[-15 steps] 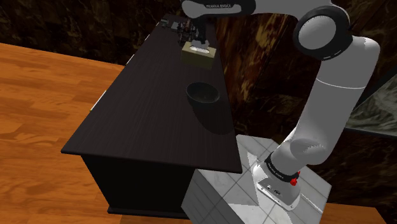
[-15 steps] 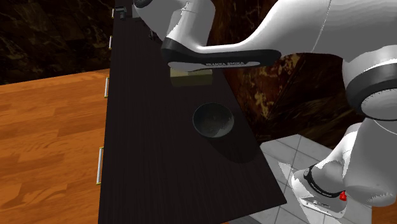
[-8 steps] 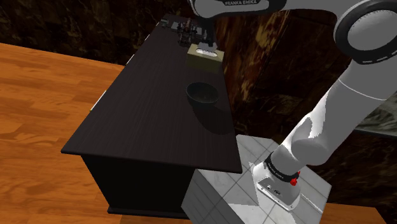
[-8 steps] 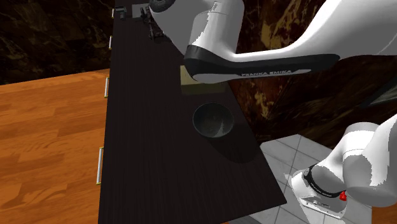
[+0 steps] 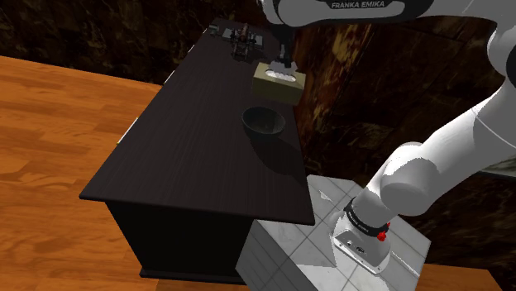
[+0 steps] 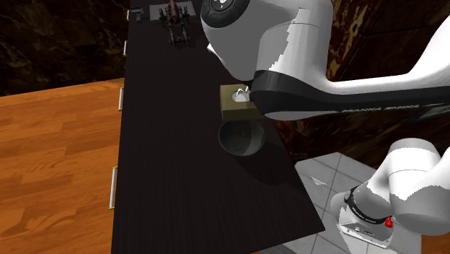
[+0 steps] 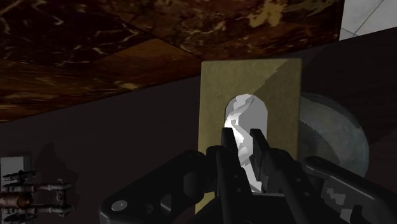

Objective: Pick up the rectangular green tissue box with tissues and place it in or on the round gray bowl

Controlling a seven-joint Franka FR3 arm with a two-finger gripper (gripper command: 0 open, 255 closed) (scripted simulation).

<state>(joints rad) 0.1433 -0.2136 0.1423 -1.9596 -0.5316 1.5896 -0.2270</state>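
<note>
End effector (image 7: 241, 133): closed, gripping the tissue box (image 7: 216, 83). The two black fingers (image 7: 227, 153) stand nearly together and pinch the white tissue (image 7: 246, 113) that rises from the oval opening in the box top.

Tissue box: drawn olive-tan, rectangular. The top face with the opening points up at the wrist camera. The long axis lies level and at right angles to the line between the two fingers. In the second exterior view it runs across the width of the tabletop (image 5: 190, 140), so one long side faces the bowl (image 5: 263, 121).

Position: in the shoulder view the box (image 5: 275, 84) hangs under the end effector (image 5: 284, 66), just beyond the bowl, near the tabletop edge next to the dark marbled wall (image 7: 95, 38). In the wrist view the box covers part of the bowl rim, so the box sits nearer the camera than the bowl. Box and bowl are apart, not touching.

Bowl: round, dark grey, upright on the tabletop, between the box and the stand (image 5: 281, 256).

Other items: a small dark object (image 5: 241, 37) sits at the far end of the tabletop; its kind cannot be told.
</note>
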